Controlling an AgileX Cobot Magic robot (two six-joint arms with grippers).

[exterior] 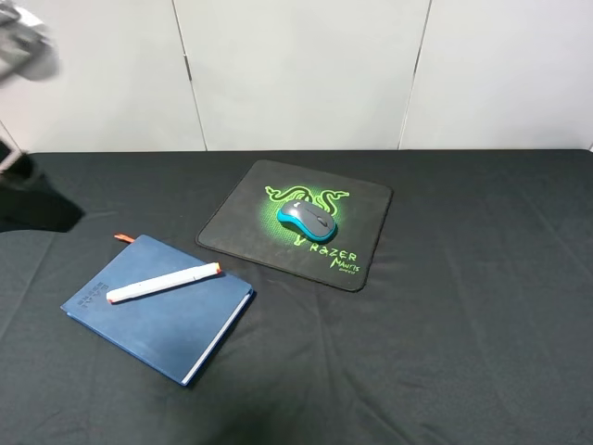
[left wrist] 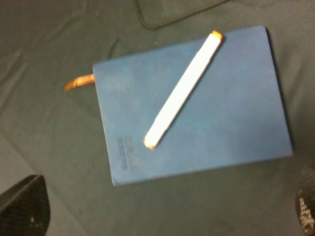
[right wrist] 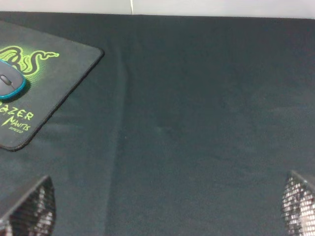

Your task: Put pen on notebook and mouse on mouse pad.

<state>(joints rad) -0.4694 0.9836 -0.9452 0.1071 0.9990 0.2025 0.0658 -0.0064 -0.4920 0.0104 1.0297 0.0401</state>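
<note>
Nearest the camera in the high view lies the notebook (exterior: 157, 306), a dark blue hardcover set at an angle on the black tablecloth (exterior: 463, 324). The pen (exterior: 163, 282) rests flat on its cover, running diagonally across it, with its orange end pointing toward the mouse pad. An orange ribbon (exterior: 121, 238) pokes out from the notebook's far corner onto the cloth. In the left wrist view the pen (left wrist: 183, 90) lies wholly within the cover of the notebook (left wrist: 236, 113), and the ribbon (left wrist: 78, 82) trails off one edge.

Farther back, near the middle of the table, sits the mouse pad (exterior: 361, 209), black with green lettering, close to the notebook but not touching it. The mouse (exterior: 307, 220) sits on the pad, over the green logo. The right wrist view shows the same mouse (right wrist: 11, 83) on the mouse pad (right wrist: 64, 64) off to one side.

Behind the table stands a white wall (exterior: 306, 65).

The left gripper (left wrist: 162, 216) hangs to the left of the notebook with its fingers wide apart, holding nothing. The right gripper (right wrist: 162, 209) hangs over bare cloth, fingers likewise spread and empty.
</note>
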